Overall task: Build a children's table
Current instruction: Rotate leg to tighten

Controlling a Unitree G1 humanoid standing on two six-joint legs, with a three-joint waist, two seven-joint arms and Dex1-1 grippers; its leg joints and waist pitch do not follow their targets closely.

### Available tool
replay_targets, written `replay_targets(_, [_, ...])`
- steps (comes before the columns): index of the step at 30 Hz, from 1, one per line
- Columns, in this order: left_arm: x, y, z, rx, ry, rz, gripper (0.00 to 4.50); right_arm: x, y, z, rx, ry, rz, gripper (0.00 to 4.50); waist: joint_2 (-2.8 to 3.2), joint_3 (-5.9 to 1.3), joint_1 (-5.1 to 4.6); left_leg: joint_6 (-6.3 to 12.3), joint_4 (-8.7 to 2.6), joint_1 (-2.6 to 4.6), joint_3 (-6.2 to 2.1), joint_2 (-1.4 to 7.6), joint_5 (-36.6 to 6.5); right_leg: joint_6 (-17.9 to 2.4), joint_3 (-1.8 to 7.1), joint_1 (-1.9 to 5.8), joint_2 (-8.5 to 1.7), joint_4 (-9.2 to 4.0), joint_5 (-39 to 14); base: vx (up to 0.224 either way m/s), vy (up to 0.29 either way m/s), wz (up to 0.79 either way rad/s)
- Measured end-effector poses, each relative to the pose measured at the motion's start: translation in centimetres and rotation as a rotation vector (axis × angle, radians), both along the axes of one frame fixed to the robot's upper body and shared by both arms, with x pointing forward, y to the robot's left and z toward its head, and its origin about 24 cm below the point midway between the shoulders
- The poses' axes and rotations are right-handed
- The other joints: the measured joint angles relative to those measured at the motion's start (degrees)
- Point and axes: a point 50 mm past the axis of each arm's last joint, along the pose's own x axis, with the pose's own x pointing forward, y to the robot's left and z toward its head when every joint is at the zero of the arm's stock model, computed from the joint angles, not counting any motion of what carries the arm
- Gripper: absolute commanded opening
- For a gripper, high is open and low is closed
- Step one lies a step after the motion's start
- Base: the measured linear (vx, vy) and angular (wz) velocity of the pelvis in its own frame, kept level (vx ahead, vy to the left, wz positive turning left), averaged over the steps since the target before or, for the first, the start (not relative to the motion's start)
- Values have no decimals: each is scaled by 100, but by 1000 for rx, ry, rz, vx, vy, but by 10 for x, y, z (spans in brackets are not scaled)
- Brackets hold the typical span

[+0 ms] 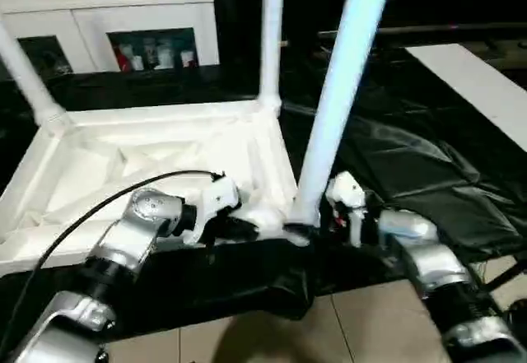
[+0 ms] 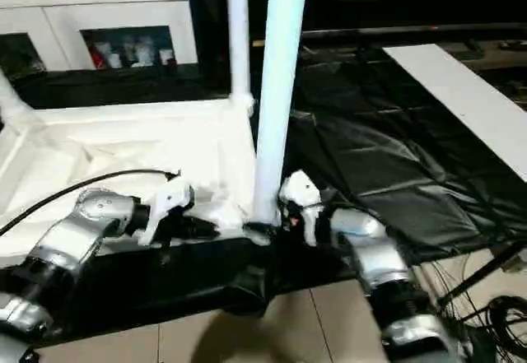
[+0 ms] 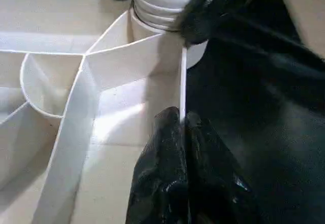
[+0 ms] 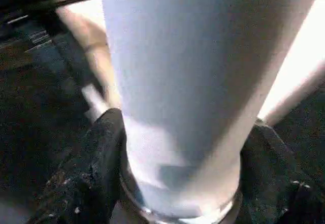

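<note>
White tabletop (image 1: 156, 157) lies upside down on black sheeting. The left gripper (image 3: 180, 125) pinches its rim wall to steady it; the right gripper (image 4: 177, 183) straddles the near leg (image 1: 338, 100) at its socket, apparently seating it.

White cabinet (image 1: 123, 17) with glass doors stands at the back, well beyond the grippers, small colourful items behind the glass. Black crinkled sheet (image 1: 412, 174) covers the work surface under and beyond the right gripper. Flat white board (image 1: 486, 91) lies on the sheet, well off to the right gripper's outer side. Beige tiled floor (image 1: 329, 330) below the near edge, with dark cables (image 2: 494, 314) on it.
</note>
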Motion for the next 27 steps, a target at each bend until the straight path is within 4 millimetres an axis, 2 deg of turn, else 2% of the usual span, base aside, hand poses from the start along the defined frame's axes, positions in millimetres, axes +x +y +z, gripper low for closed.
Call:
replay_targets(6, [19,-26,-1,-10,-32,174,0,24,13,-1,44,-4,-370,269,82,4,-99,0,5,-2,-4,-3,0,-6,3,4,-2,-5,5,0,0,0])
replay_targets(8, [27,-37,-1,-7,-34,245,0,34,14,1,28,-1,-511,269,108,-3,-99,0,7,-5,-2,-5,0,-8,1,5,-3,-4,6,0,0,0])
replay_targets(12, [34,-56,0,-7,-62,301,0,45,17,5,21,12,-656,269,151,-8,-71,1,3,-14,1,-5,0,-7,-4,7,-5,-8,5,0,0,0])
replay_targets(20, [34,-56,2,-3,-70,271,0,42,14,3,59,0,-625,269,152,-8,-36,2,-15,-18,0,-1,0,0,-15,4,-2,-20,-1,0,0,0])
replay_targets(21, [33,-54,2,-3,-71,260,0,40,13,3,64,-5,-610,304,151,-7,-30,2,-16,-18,1,-1,0,0,-15,4,-2,-20,-1,0,0,0])
replay_targets(23, [32,-50,2,-3,-74,240,0,36,10,3,82,-14,-561,341,151,-7,-18,2,-16,-17,1,0,0,1,-15,4,-2,-20,-2,0,0,0])
replay_targets(27, [30,-38,2,6,-88,208,0,31,5,10,103,-55,-435,358,132,7,-68,2,-16,-16,1,1,0,2,-16,1,2,-16,-1,0,0,0])
